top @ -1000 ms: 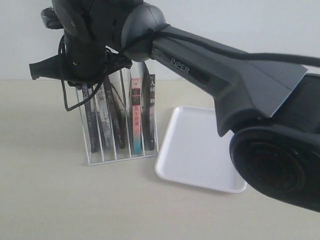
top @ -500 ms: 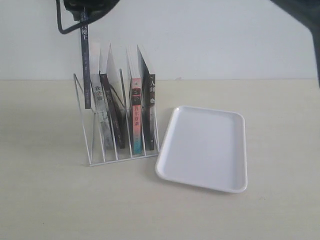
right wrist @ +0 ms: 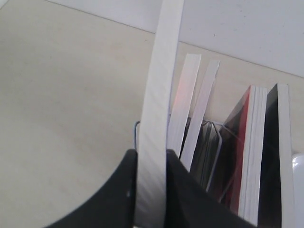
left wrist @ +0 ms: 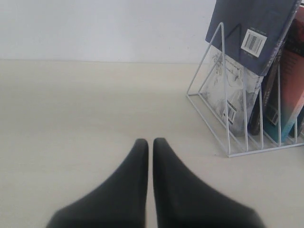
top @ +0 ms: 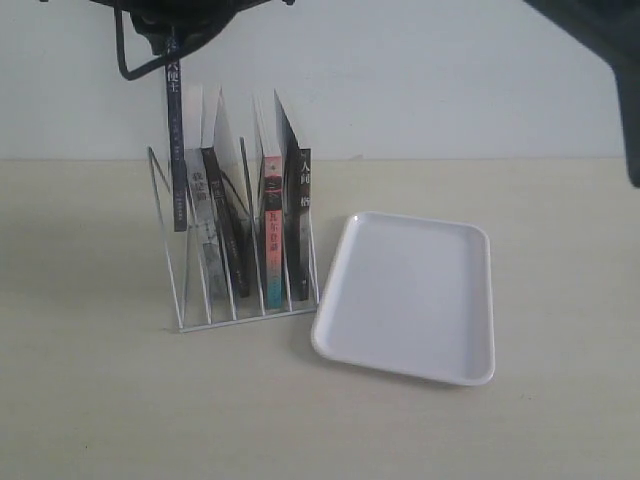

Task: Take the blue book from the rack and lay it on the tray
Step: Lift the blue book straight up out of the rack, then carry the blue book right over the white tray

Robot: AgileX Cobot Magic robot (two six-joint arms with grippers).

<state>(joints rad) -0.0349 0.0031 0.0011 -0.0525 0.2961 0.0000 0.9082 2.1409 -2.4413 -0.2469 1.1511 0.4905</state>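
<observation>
Beige table (top: 100,400) against a white wall. Exterior view: right gripper (top: 172,30) grips the blue book (top: 178,150) by its top, spine upright, lower end between the dividers of the rack (top: 250,316). The tray (top: 405,290) lies to the rack's right, so the book probably needs tipping flat. Left wrist view: left gripper (left wrist: 150,142) pressed shut, empty, near the rack. Right wrist view: jaws clamp the book's page edge.

Right end effector (top: 172,25) high in the upper left of the exterior frame, fingers (right wrist: 187,199) pinched flat on both faces of the blue book (top: 177,150), its arm (top: 600,40) crossing the upper right corner; left end effector (left wrist: 150,142) with tips pressed together, gripping nothing.
</observation>
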